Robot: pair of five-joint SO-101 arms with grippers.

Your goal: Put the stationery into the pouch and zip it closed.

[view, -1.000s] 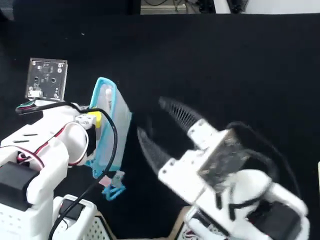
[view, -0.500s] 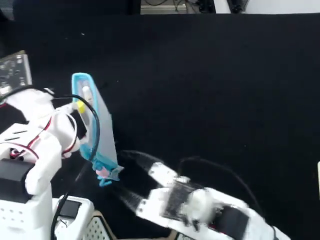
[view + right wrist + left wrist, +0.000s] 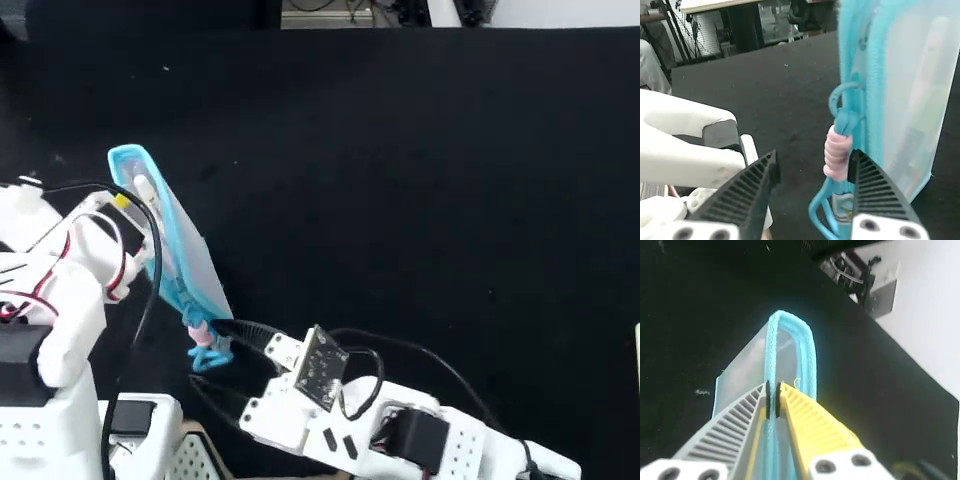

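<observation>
A translucent pouch (image 3: 178, 258) with light-blue zipper trim hangs tilted over the table's left side. My left gripper (image 3: 132, 212) is shut on its blue edge, and the left wrist view shows grey and yellow fingers (image 3: 771, 401) pinching the trim of the pouch (image 3: 786, 345). Stationery shows faintly through the pouch wall (image 3: 912, 100). At the pouch's lower end hangs a blue zipper pull with a pink bead (image 3: 835, 156). My right gripper (image 3: 814, 160) is open, with one finger on either side of that pull (image 3: 205, 350), not touching it. The high view has it (image 3: 208, 356) near the front edge.
Black cloth covers the table (image 3: 420, 180). The left arm's white body (image 3: 50, 300) and base stand at the front left. The right arm (image 3: 400, 435) lies low along the front edge.
The left arm carried the pouch leftward and tilted it. The right arm swung down and left, bringing its open fingers around the zipper pull.
</observation>
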